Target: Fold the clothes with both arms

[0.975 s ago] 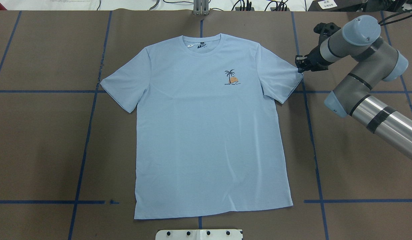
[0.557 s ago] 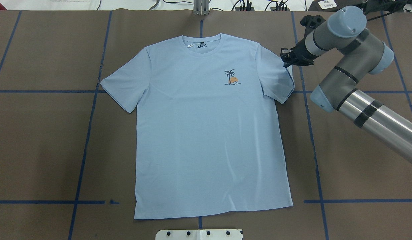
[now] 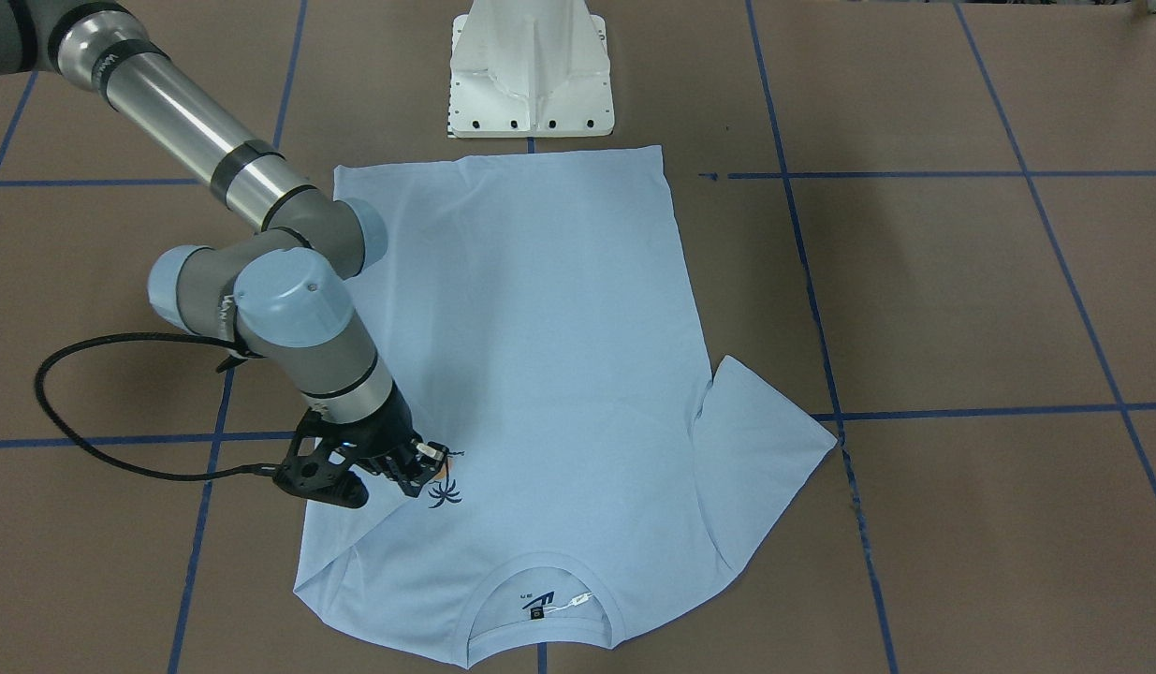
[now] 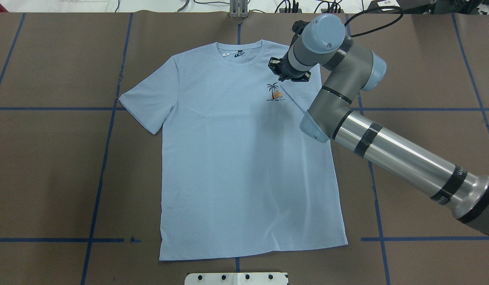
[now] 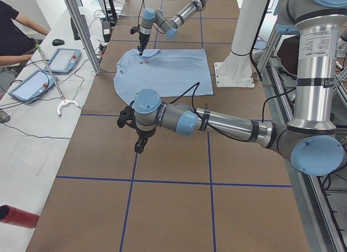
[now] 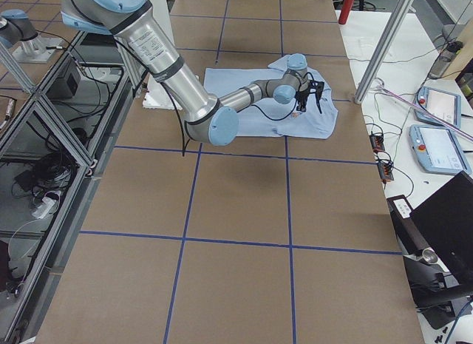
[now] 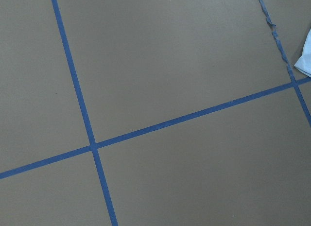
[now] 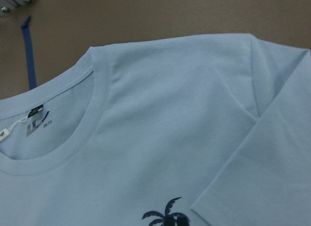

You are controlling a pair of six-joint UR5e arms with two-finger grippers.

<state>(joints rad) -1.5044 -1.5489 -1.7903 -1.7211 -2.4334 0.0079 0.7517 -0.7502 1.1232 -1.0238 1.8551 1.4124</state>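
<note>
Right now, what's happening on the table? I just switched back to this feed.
The right gripper is over the chest of the light blue T-shirt, apparently pinching its sleeve, which is folded in beside the palm-tree print. The rest of the shirt lies flat, front up, with the other sleeve spread out. The left gripper hangs over bare table, away from the shirt; whether it is open cannot be told.

My right arm [image 4: 387,146] reaches far forward, elbow bent, wrist turned down; my right claw [image 4: 284,77] looks pinched shut on the shirt [image 4: 244,158]. My left arm [image 5: 233,124] stretches out low, left claw [image 5: 139,146] pointing down, its grip impossible to judge.
</note>
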